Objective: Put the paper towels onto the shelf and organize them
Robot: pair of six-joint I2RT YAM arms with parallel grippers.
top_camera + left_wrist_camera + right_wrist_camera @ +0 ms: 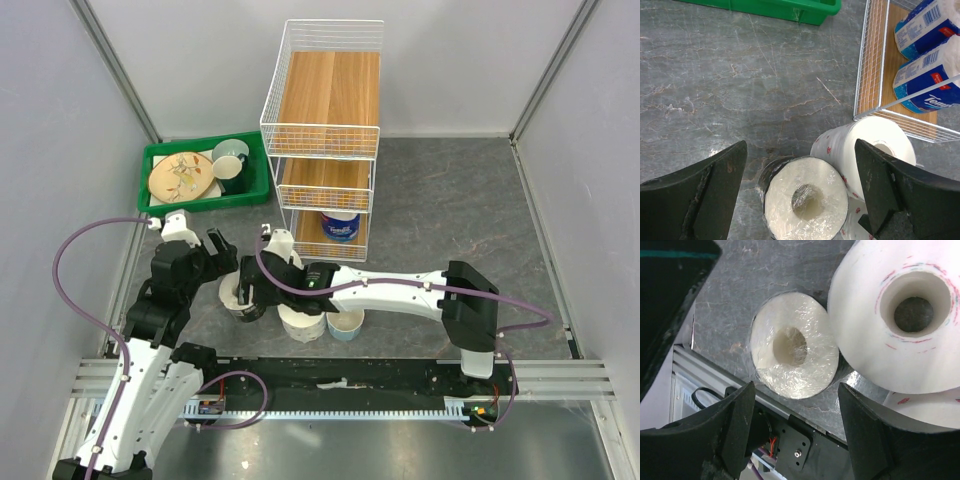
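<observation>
A dark-wrapped paper towel roll (805,200) stands on end on the table, also seen in the right wrist view (795,352) and the top view (236,300). A red-dotted white roll (865,145) stands against it, and a larger plain roll (900,315) stands beside it. My left gripper (800,150) is open, its fingers either side of and above the dark-wrapped roll. My right gripper (796,390) is open and empty, hovering over the same roll. Two blue-wrapped rolls (927,80) sit on the bottom board of the white wire shelf (330,130).
A green tray (160,152) of dishes sits left of the shelf. A pale blue cup (345,322) stands by a white roll (303,322) near the front rail. The two arms crowd together at the front left.
</observation>
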